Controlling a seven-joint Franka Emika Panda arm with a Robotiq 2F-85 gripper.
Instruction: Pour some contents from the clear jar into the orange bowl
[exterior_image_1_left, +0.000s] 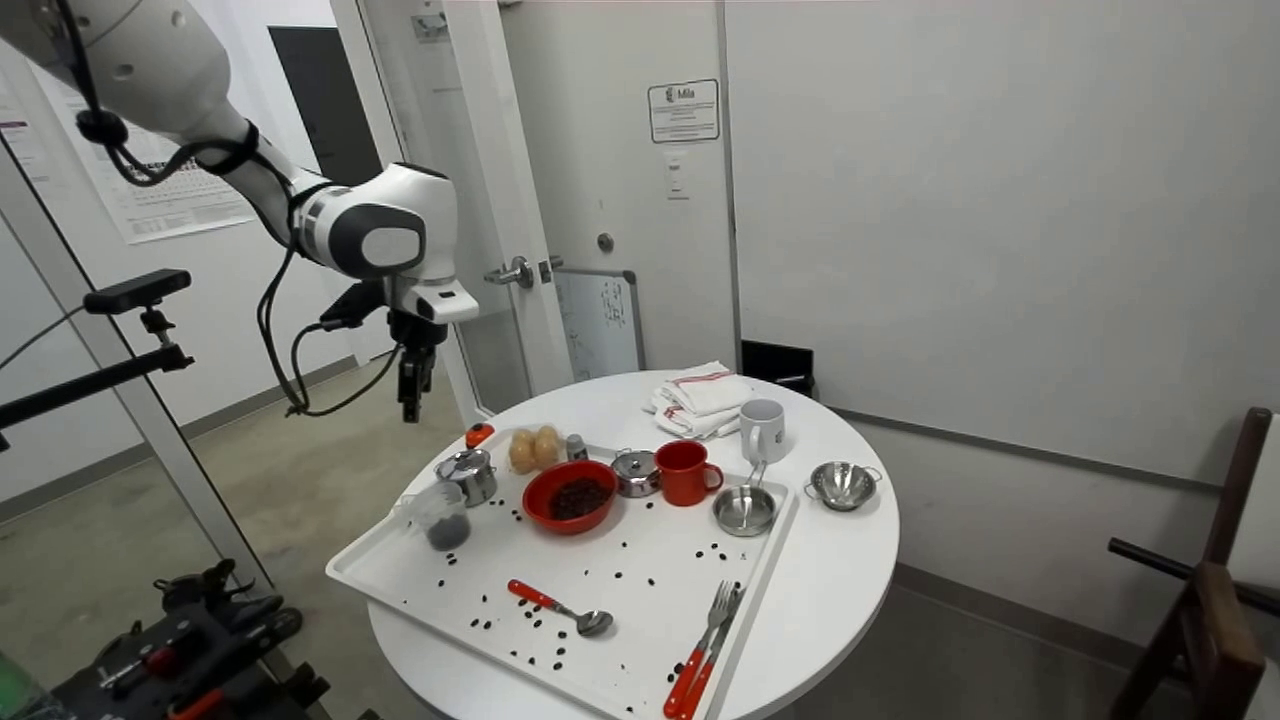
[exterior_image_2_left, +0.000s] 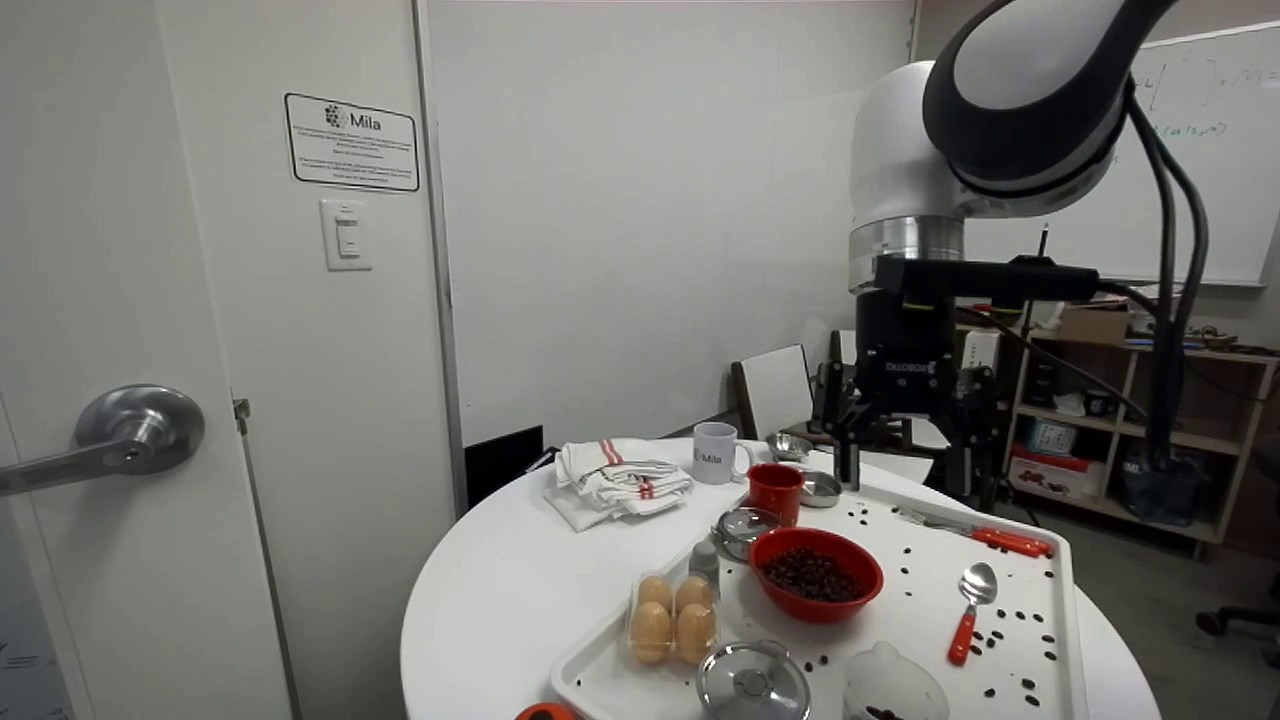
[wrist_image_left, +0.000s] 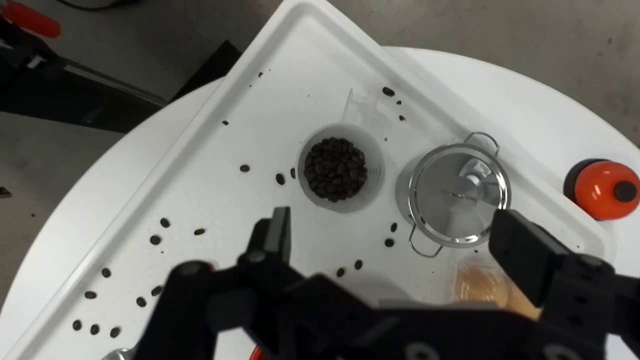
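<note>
Gripper (wrist_image_left: 390, 235), black, nearest in the wrist view: fingers (wrist_image_left: 277, 232) stand spread, released. Table (exterior_image_2_left: 500, 570): round, white. Tray (exterior_image_1_left: 390, 560): white, rectangular, rests on the table. Red bowl (exterior_image_2_left: 820, 610): sits on the tray, holds dark beans (exterior_image_2_left: 805, 575). Metal pot (wrist_image_left: 457, 200): lidded, stands near the tray's edge. Clear jar (wrist_image_left: 374, 160): upright on the tray, just beside the pot, holds beans. Loose beans (wrist_image_left: 280, 178): lie scattered over the tray.
</note>
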